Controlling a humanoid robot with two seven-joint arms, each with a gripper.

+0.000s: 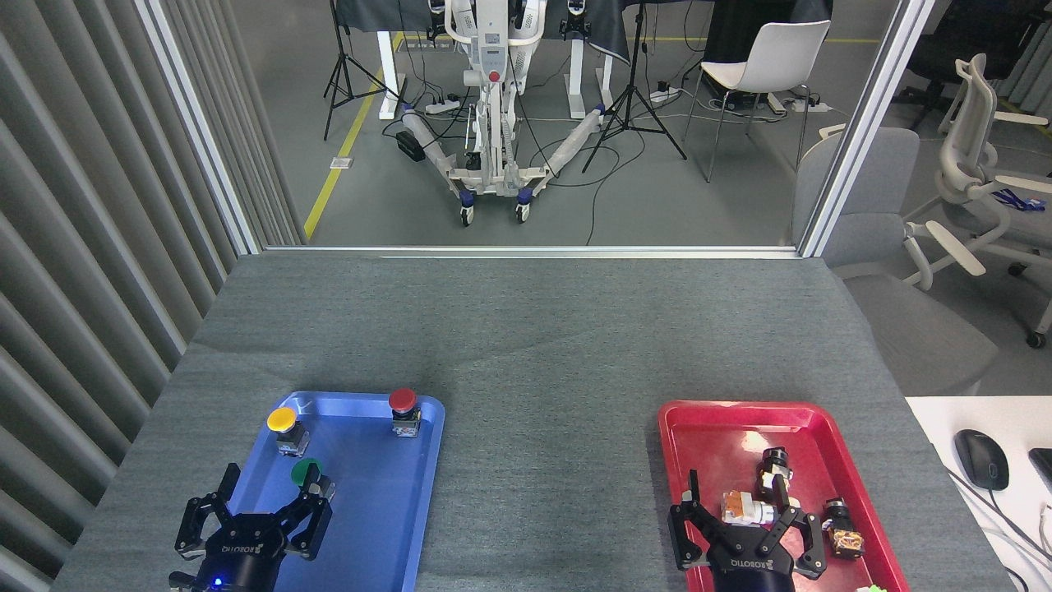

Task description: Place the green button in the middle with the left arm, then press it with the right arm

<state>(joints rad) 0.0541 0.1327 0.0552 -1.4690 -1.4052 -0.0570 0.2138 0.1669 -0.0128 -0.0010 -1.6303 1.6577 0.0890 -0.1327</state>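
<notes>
My left gripper [259,514] hovers spread open over the blue tray [386,526], the green button [306,472] just beyond its fingertips. My right gripper [744,526] is also open.

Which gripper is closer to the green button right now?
Left. The left gripper sits open just below the green button in the blue tray; the right gripper is far across, over the red tray.

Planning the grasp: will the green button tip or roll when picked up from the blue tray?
The green button is probably rigid and light. Its domed cap sits wider than the small base, so it may tip if nudged. The tray looks glossy, so it might slide.
</notes>
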